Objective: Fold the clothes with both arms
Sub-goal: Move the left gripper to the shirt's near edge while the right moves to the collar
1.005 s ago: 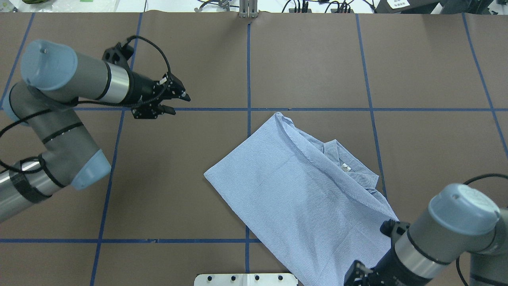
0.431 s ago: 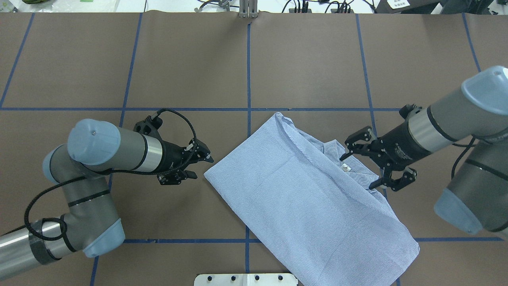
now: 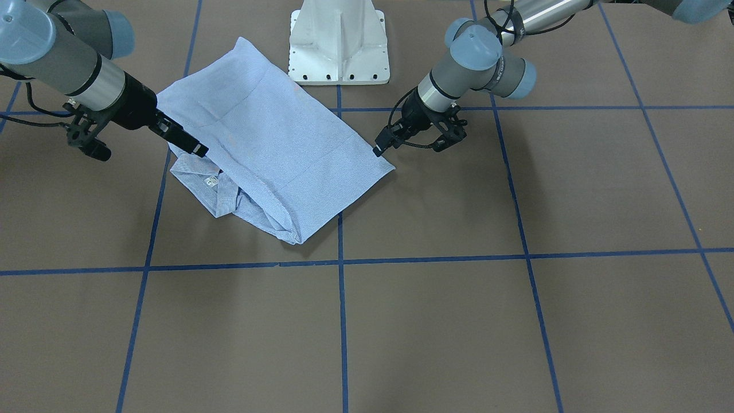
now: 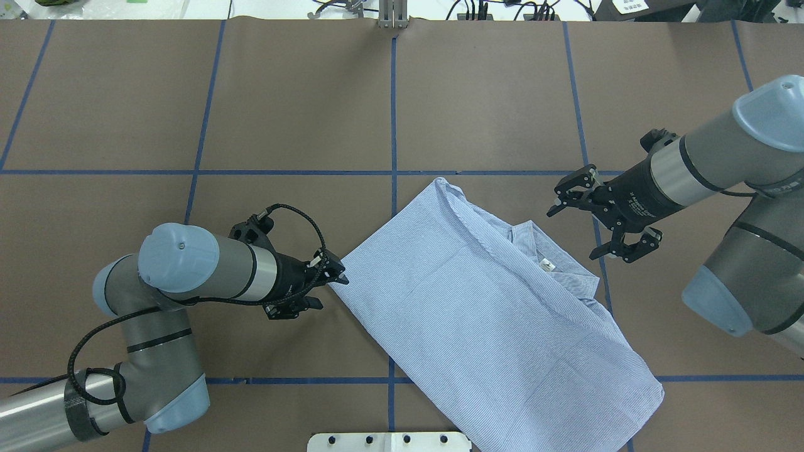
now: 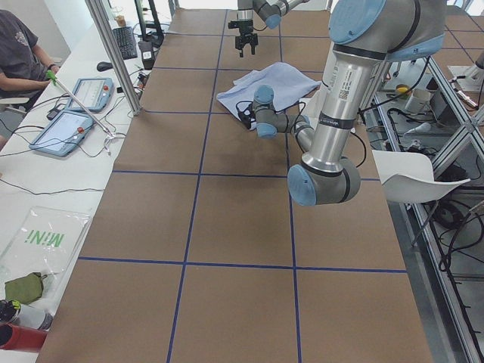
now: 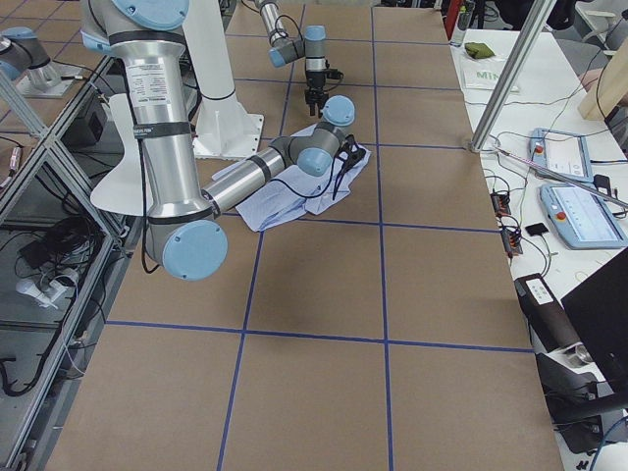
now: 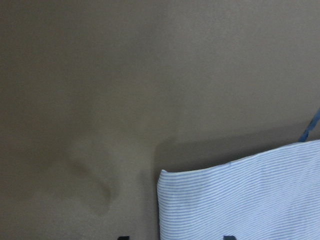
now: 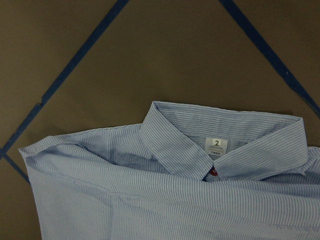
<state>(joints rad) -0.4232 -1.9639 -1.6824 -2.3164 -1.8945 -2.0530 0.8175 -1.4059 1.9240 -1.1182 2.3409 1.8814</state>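
Just beyond the white pedestal (image 4: 389, 441), the folded shirt (image 4: 477, 314) lies on the table (image 4: 282, 94); at its 9 o'clock the left gripper (image 4: 333, 292) sits released by a corner. At 2 o'clock the right gripper (image 4: 573, 233) hangs spread near the collar (image 8: 220, 125); the neck tag (image 8: 216, 145) reads "2".

Open brown worktop (image 4: 282, 94) stretches beyond the shirt (image 4: 477, 314) and to both sides. The left claw (image 4: 333, 290), jaws apart, crowds the shirt's left corner. The right claw (image 4: 571, 234), jaws spread, hangs near the collar (image 4: 553, 263). The white pedestal (image 3: 339, 46) stands just beside the shirt's robot-side edge.
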